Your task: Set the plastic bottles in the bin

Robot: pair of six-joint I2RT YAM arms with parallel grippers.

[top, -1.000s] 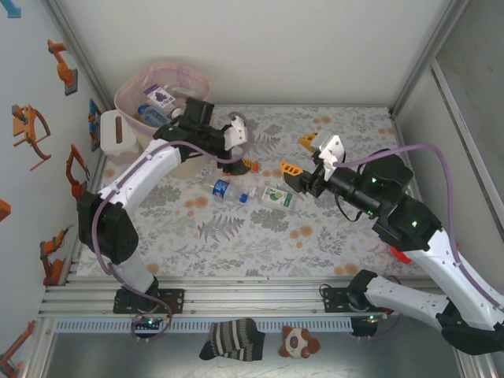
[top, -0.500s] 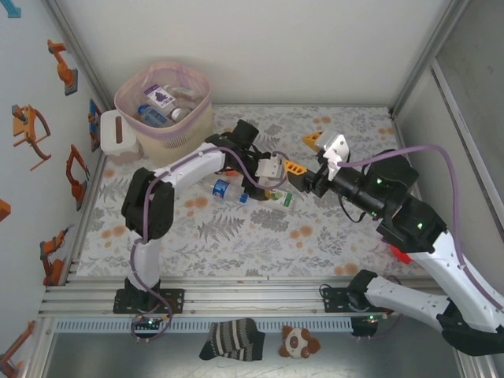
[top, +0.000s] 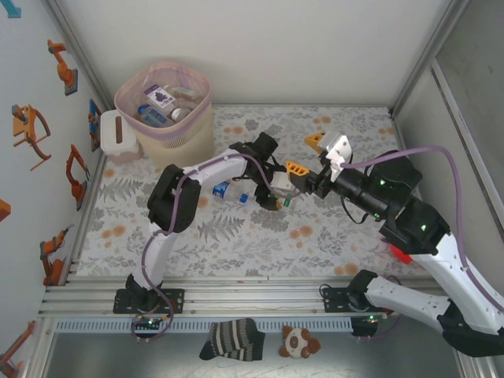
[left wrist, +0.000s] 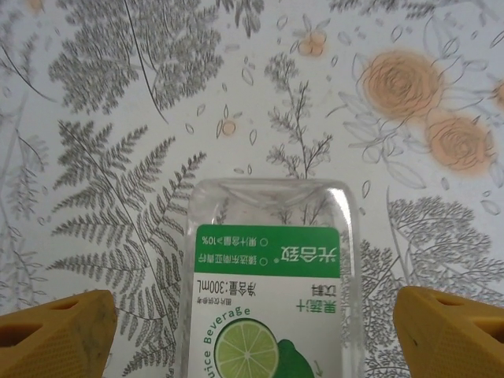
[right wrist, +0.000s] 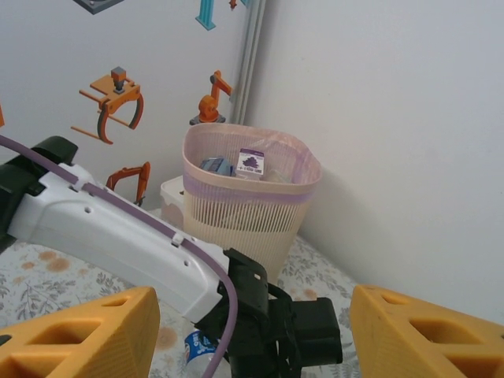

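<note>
Bottles (top: 153, 114): several lay in the bin (top: 185, 140); two were left on the table (top: 260, 236), a blue-capped one (top: 222, 189) and a lime-label one (left wrist: 272, 260). Left gripper (left wrist: 252, 339) stood open astride the lime-label one, not yet closed. Right gripper (top: 305, 153) hung open, empty. White box (top: 116, 132) stood beside the bin, whose mouth appeared unobstructed

We see a bottle (left wrist: 272, 315) of clear, glossy plastic with a smooth green and white printed label, lying on a matt table cover (left wrist: 118, 118) printed with ferns and flowers. The fingers (left wrist: 453, 335) of the left gripper (left wrist: 253, 335) are dull, slightly grainy orange plastic. The bin (right wrist: 236, 224) looks to us like beige plastic lattice lined with a thin translucent pink bag (right wrist: 236, 191), and the left arm (right wrist: 110, 232) has a smooth white plastic shell with a soft sheen.
</note>
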